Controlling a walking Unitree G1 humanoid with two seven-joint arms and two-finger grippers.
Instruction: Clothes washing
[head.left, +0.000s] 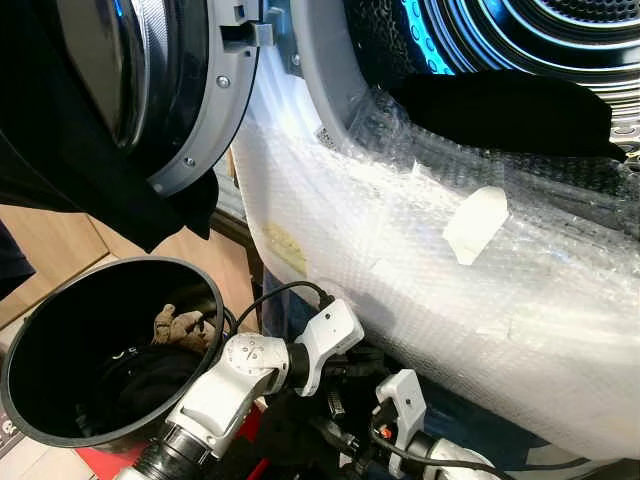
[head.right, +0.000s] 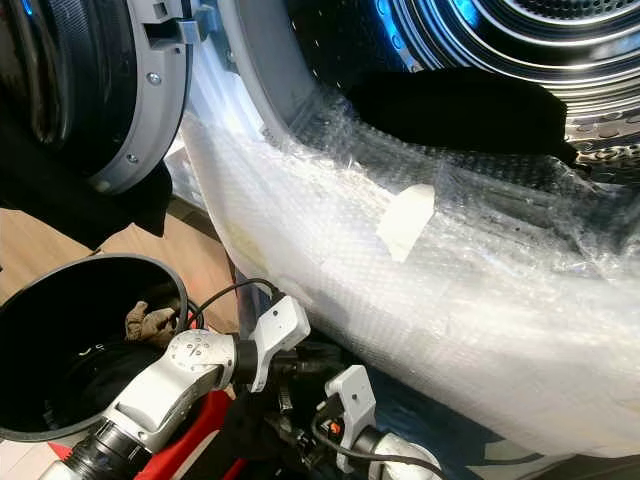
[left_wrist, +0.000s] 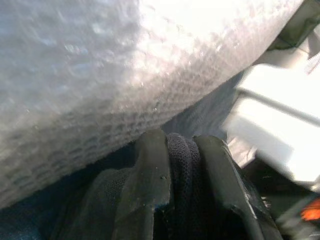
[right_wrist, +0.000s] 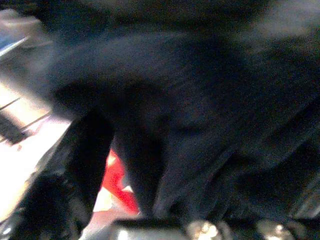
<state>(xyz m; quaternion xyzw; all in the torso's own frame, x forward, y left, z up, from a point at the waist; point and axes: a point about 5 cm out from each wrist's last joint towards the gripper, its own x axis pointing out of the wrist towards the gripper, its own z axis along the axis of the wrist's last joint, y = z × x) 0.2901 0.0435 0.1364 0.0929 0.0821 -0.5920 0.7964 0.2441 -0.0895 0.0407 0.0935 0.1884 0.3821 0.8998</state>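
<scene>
No text, label, brand, number or sign can be read on anything in view. The white paper tag (head.left: 474, 224) stuck to the clear bubble wrap (head.left: 420, 290) over the white washing machine front is blank on the side facing the camera. Small pale marks (head.left: 122, 353) show inside the round black plastic bucket (head.left: 40, 340), beside the left arm, but they are too small to make out as letters or numbers.
</scene>
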